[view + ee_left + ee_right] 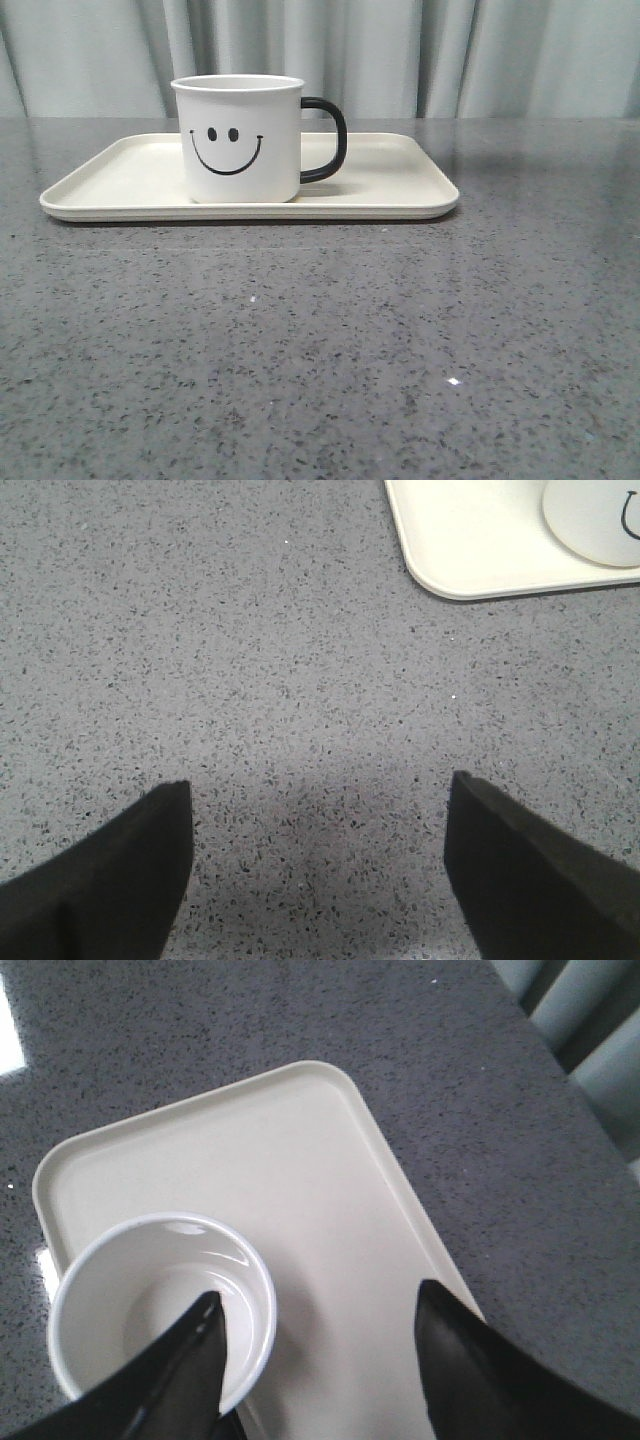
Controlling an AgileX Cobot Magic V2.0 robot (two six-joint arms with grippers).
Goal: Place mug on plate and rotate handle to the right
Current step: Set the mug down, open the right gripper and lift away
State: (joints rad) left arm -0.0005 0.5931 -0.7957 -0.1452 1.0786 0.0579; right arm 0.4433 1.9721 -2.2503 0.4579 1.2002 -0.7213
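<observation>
The white mug (240, 140) with a black smiley face stands upright on the cream plate (400, 185), left of the plate's middle. Its black handle (330, 140) points right. Neither gripper shows in the front view. In the right wrist view, my right gripper (318, 1292) is open and empty above the plate (250, 1160). One of its fingers overlaps the open mouth of the mug (130, 1300), and the handle is hidden there. My left gripper (320, 780) is open and empty over bare table, apart from the plate's corner (470, 540) and the mug (600, 520).
The grey speckled table (320, 350) stretches in front of and around the plate. A pale curtain (450, 50) hangs behind the table's far edge.
</observation>
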